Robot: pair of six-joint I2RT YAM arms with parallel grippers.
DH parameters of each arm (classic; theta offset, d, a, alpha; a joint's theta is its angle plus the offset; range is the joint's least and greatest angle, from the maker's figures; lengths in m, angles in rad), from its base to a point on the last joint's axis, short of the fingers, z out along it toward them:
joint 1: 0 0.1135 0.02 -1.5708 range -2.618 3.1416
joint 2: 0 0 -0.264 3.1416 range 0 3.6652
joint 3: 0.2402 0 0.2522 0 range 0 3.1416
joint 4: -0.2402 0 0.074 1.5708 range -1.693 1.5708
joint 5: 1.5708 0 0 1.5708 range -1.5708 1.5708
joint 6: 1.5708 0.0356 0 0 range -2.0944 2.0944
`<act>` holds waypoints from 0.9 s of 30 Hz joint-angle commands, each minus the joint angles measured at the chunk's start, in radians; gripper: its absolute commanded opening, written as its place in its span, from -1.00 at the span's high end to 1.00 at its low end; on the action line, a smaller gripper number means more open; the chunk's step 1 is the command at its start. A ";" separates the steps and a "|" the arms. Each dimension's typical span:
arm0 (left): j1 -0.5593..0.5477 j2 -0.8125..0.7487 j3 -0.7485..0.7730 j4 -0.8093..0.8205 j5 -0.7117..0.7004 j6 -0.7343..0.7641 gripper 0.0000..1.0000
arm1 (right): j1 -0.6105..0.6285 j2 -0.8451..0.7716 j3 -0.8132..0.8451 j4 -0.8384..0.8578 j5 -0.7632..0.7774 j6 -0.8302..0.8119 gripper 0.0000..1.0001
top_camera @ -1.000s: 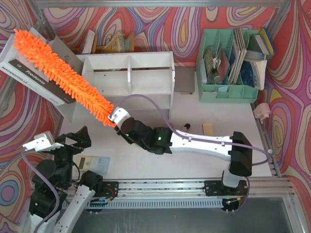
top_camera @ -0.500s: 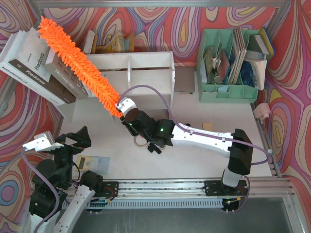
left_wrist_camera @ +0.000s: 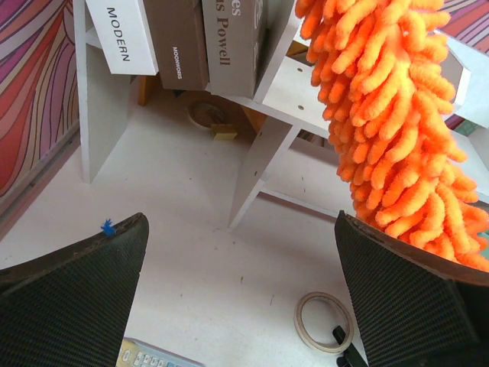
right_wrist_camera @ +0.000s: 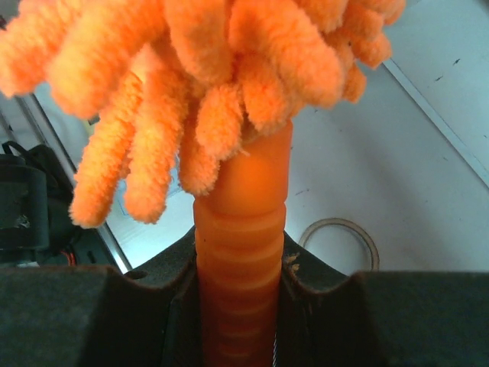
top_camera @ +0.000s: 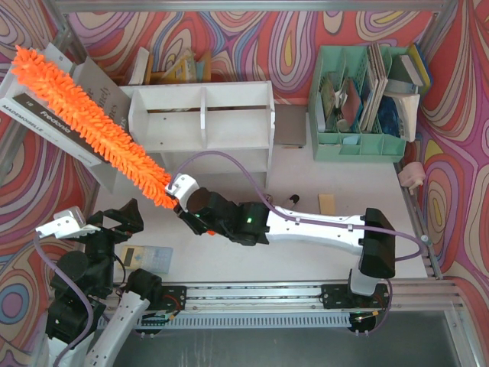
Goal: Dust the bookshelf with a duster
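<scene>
At centre-left of top view, right gripper clamped on orange handle of duster; wrist view shows both jaws pressed against ribbed handle. Duster runs diagonally from gripper to upper-left corner of frame, fluffy head lying over large books left of bookshelf, lower part passing shelf's front-left corner; contact with shelf unclear. Left gripper at lower left, jaws spread wide, nothing between them, above table. Tape ring on table near duster's lower end.
</scene>
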 commanded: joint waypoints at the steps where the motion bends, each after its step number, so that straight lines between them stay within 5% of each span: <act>1: 0.001 0.004 -0.007 0.012 -0.005 -0.005 -0.96 | -0.002 -0.005 0.008 0.105 0.000 0.011 1.00; 27: 0.001 0.011 -0.009 0.015 0.008 -0.004 -0.97 | -0.042 0.029 0.062 0.087 0.116 0.218 1.00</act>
